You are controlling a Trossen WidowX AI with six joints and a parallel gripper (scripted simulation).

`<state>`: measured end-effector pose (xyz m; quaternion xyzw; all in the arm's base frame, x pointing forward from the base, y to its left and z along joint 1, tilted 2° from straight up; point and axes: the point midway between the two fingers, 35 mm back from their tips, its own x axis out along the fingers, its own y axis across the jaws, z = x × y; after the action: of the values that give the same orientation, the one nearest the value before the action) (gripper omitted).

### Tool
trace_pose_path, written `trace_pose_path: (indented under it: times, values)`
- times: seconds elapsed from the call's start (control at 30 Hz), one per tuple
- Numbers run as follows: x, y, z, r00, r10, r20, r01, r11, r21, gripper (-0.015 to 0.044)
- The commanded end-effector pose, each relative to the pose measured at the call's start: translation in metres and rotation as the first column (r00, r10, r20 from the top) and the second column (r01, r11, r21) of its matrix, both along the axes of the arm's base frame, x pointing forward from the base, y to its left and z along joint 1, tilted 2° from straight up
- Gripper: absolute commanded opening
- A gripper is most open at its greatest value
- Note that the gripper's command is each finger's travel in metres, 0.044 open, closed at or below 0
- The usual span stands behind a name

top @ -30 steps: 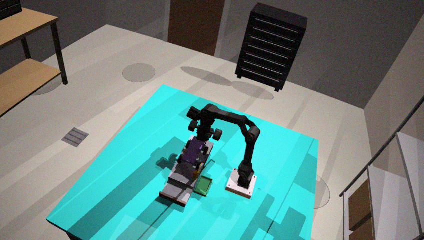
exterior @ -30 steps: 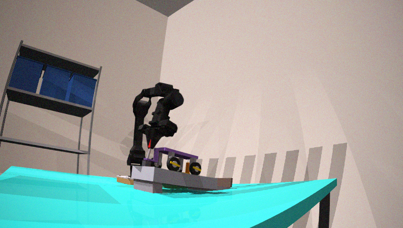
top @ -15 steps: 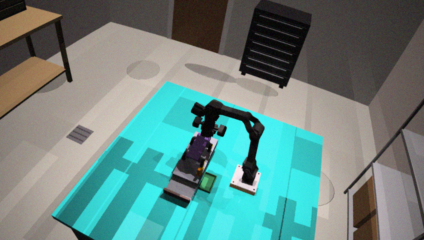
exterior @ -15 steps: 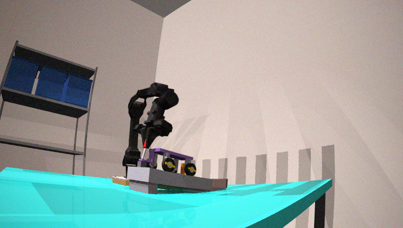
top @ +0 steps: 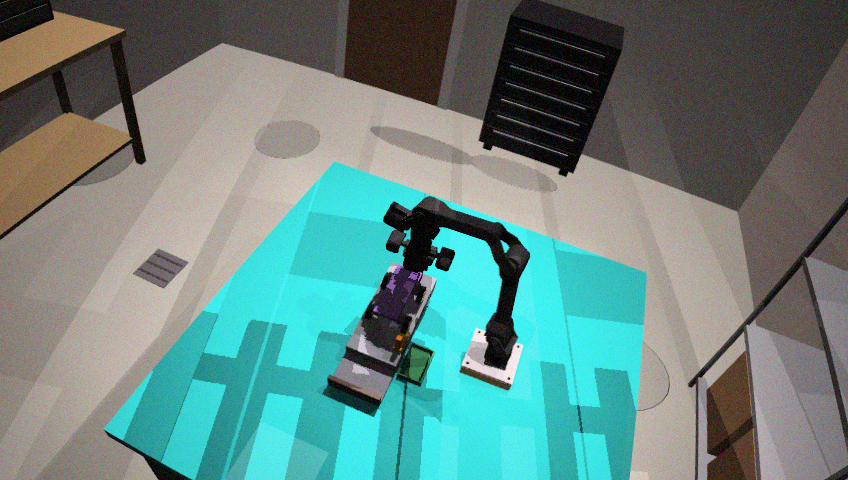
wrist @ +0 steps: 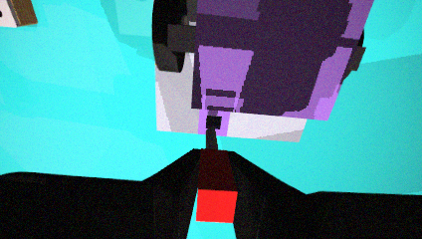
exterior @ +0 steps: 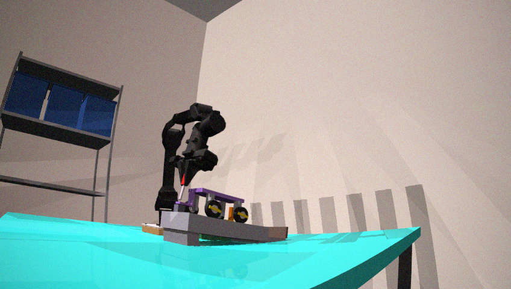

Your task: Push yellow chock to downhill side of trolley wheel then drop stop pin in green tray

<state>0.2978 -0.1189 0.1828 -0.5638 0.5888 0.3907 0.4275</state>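
- The cyan table (top: 595,309) carries the whole set-up; a knock to the grey ramp (exterior: 222,226) while the arm swings away could shift everything on it.
- The purple trolley (exterior: 215,195) stands on the upper part of the ramp, and its stop is lifted. If the chock is not hard against a wheel, the trolley may creep downhill and fail the task.
- The green tray (top: 416,364) lies on the table just right of the ramp's lower half, partly shadowed. A release short of it would land the pin on the ramp or near the wheels.
- The yellow chock (exterior: 230,212), seen by its orange handle, sits just downhill of the trolley's lower wheel on the side toward the arm's base; whether it truly touches a wheel I cannot tell.
- The gripper (wrist: 215,171) is closed narrowly on the stop pin (wrist: 216,199), gripping its red head, the shaft hanging toward the trolley's uphill end. A sideways pull could snag the purple frame.
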Motion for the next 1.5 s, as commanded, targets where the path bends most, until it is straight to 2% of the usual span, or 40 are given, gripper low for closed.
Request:
trace_pose_path:
  times: [0.0, 0.67, 1.47]
  values:
    - [0.001, -0.001, 0.005, 1.000, -0.003, 0.010, 0.003, 1.000, -0.006, 0.0000]
    - [-0.004, -0.030, 0.011, 1.000, -0.003, 0.010, 0.003, 1.000, -0.008, 0.0000]
    - [-0.083, -0.028, 0.005, 1.000, -0.003, 0.004, 0.003, 1.000, -0.009, 0.0000]
